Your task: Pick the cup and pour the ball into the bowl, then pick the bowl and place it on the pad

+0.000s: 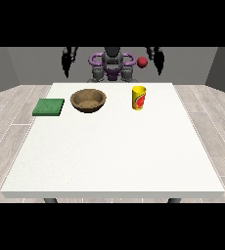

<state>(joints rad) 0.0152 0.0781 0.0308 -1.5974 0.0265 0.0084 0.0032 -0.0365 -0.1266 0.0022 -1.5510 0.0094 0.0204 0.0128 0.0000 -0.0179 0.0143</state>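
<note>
From my station I log the robot (112,66) standing behind the white table (114,156), both arms raised clear of the tabletop.

The hand at the view's left (68,61) hangs above the table's far edge, its dark fingers pointing downward and lying straight, holding nothing. The hand at the view's right (157,59) hangs likewise, fingers straight and pointing down, with nothing between them.

The red ball (142,62) shows in the air just beside the hand at the view's right, on that hand's inner side. I cannot tell whether it touches the hand. It is above and behind the cup, not in it.

The yellow cup (139,97) with a red mark stands upright on the far part of the table, right of centre. The brown bowl (88,100) sits upright to the cup's left, near it but apart. The green pad (49,107) lies flat at the table's left edge, just beside the bowl and not touching it.

Neither hand touches the cup, bowl or pad.
</note>
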